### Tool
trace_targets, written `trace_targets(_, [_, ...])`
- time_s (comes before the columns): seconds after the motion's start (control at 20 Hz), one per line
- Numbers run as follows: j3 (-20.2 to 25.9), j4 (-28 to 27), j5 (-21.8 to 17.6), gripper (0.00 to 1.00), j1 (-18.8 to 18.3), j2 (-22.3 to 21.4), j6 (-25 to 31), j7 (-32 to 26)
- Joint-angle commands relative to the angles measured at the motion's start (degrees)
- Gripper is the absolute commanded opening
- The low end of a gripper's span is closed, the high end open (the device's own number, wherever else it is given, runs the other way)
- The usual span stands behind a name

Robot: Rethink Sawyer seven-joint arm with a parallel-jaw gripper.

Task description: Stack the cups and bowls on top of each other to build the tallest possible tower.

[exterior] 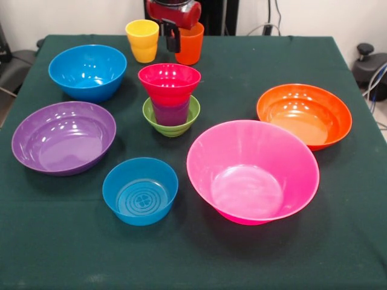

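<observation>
**Three pieces stacked at mid-table, two cups standing loose at the back**

Three glossy plastic pieces make up the tower (170, 99): a small green round bowl (171, 121) on the dark green tablecloth (254, 54), a translucent purple tumbler (170, 112) standing in it, and a small red bowl (169, 82) seated in the tumbler's mouth.

Everything else is placed from that tower. Behind it and slightly to the picture's left stands the yellow plastic tumbler (143, 40), upright and alone. Just beside that, straight behind the tower, stands the orange plastic tumbler (190, 45), also upright.

The red and black gripper (173, 37) hangs at the top edge, its dark tip down between the two tumblers and overlapping the orange one's left side; whether the pincer is wide, narrow or gripping anything cannot be told from here.

Left of the tower and a little back sits a mid-sized blue plastic bowl (87, 72). Left and nearer lies the wide purple plastic bowl (63, 137). In front of the tower, slightly left, is a small blue bowl (140, 190). In front and to the right sits the large pink plastic bowl (253, 171), and right of the tower the orange plastic bowl (304, 116). All five stand open side up, apart from the tower.
</observation>
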Motion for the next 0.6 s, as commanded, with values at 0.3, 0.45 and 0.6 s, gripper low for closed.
trace_targets(0.3, [3.5,-1.4,-11.1,0.00,1.2,3.7,2.2,-10.5])
trace_targets(0.45, [-2.4,-0.4,-10.3,0.00,7.5,4.4,-3.1,1.0])
trace_targets(0.6, [-7.5,-0.5,-7.9,0.00,12.2,7.5,-7.9,8.6])
